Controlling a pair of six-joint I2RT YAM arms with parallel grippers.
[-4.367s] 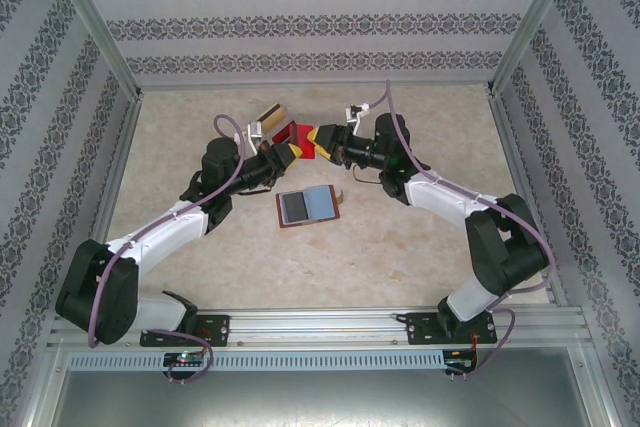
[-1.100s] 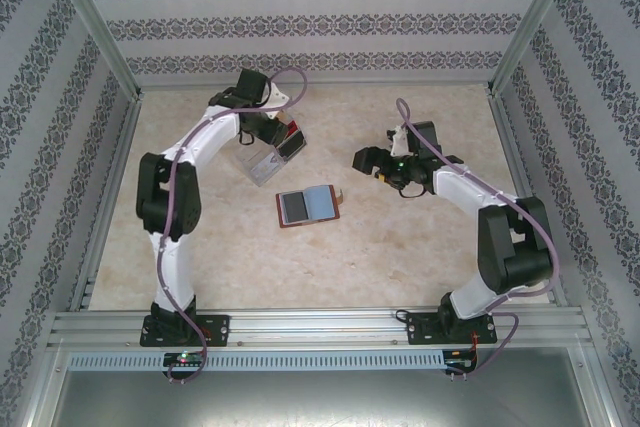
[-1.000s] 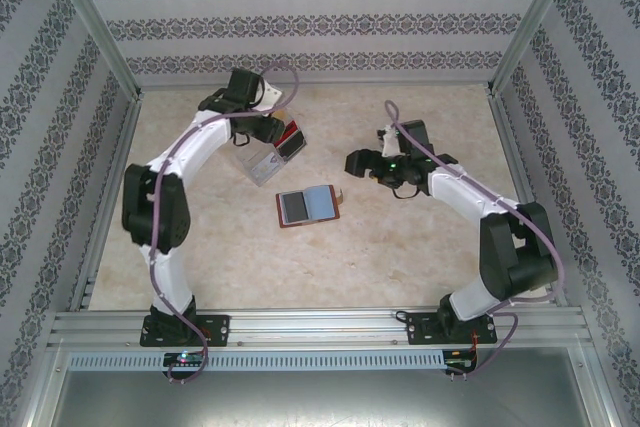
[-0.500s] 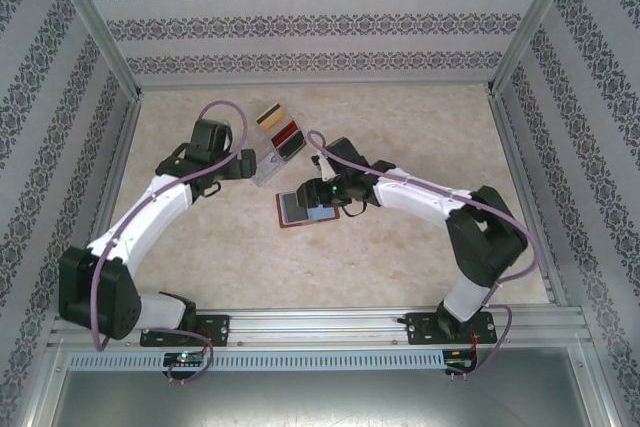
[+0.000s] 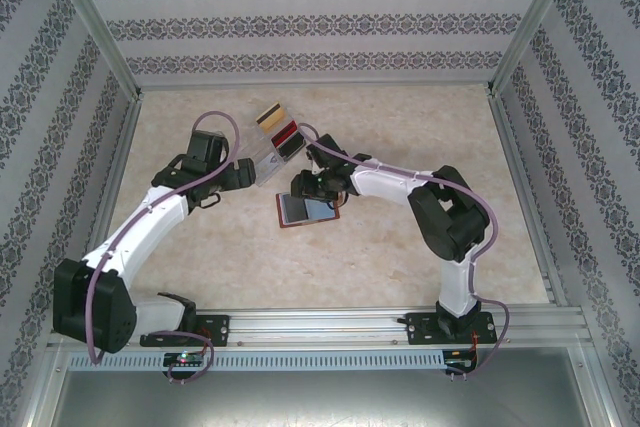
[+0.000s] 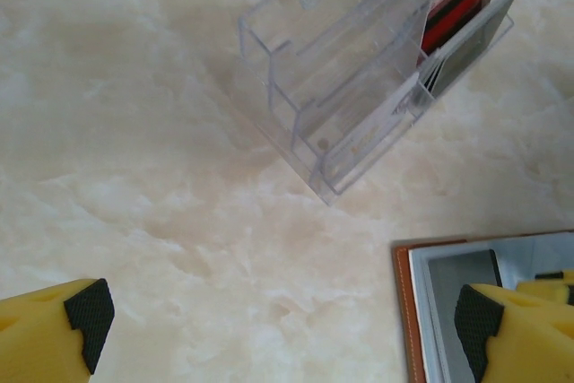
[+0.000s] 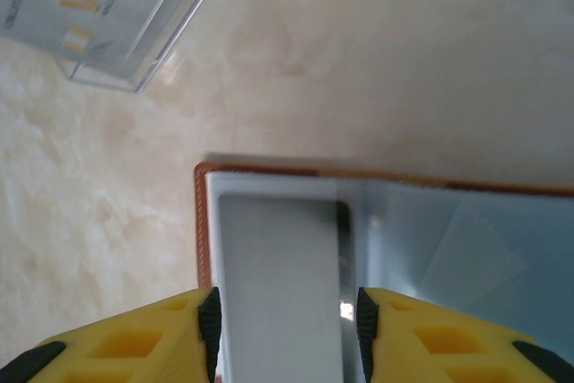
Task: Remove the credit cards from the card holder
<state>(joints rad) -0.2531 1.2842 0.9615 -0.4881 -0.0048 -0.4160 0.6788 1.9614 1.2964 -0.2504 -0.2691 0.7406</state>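
Yellow-fingered left gripper (image 6: 282,316) wide open, empty, above beige marble counter (image 6: 134,132). Clear acrylic stand (image 6: 341,105) holds red-black card (image 6: 457,2). Open brown card holder (image 7: 448,221) lies flat nearby. Right gripper (image 7: 285,320) half-closed, straddling its grey card (image 7: 278,284); grip unclear.

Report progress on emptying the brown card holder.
Not done yet: red, dark and tan cards sit in the clear stand. In hand: the right gripper has its fingers either side of a grey card in the open card holder; whether they grip it is unclear. The left gripper is open and empty beside the stand. Left: lift that grey card out; further cards in the holder cannot be made out.
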